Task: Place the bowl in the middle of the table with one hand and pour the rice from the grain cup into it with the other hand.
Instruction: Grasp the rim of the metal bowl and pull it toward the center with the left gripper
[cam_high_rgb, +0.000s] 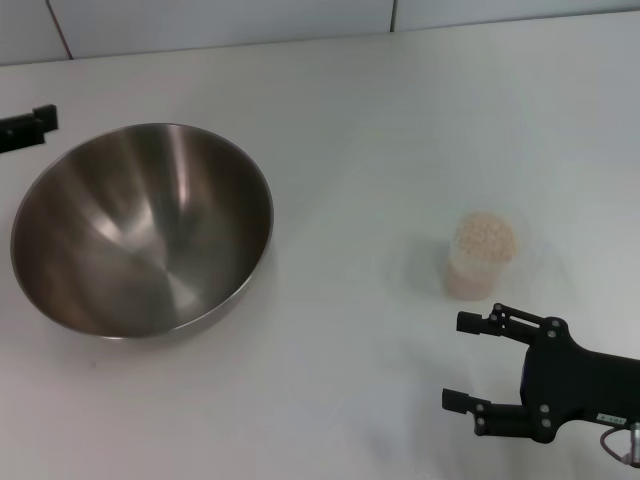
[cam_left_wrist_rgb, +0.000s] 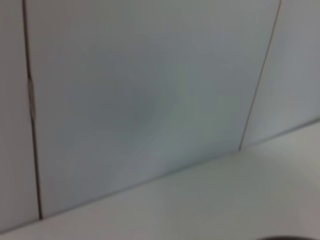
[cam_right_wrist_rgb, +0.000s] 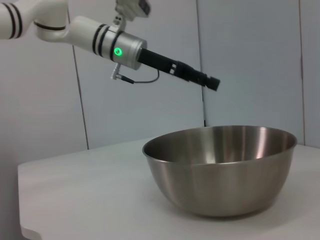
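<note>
- Steel bowl (cam_high_rgb: 140, 230) sits upright on the left side of the table (cam_high_rgb: 380, 120), empty, not in the middle.
- We see the left gripper (cam_high_rgb: 28, 127) only as a black tip at the left edge of the head view, just beyond the bowl's far-left rim and not touching it; in the right wrist view it hangs above the bowl's far rim (cam_right_wrist_rgb: 192, 75). We cannot tell whether it is apart or together.
- Our right gripper (cam_high_rgb: 478, 362) is low on the right, fingers spread apart and holding nothing, just short of the cup (cam_high_rgb: 478, 262).
- The cup stands upright, well apart from the bowl, heaped with rice (cam_high_rgb: 485, 236).
- We judge the bowl stiff, smooth and slippery; its thin rim looks like the only place for a pinch, and it may swing or slide once lifted.
- We judge the cup light and thin-walled, likely to flex. Take it around the middle of its wall, below the heap, gently; a hard squeeze or a tilt could spill grains.
</note>
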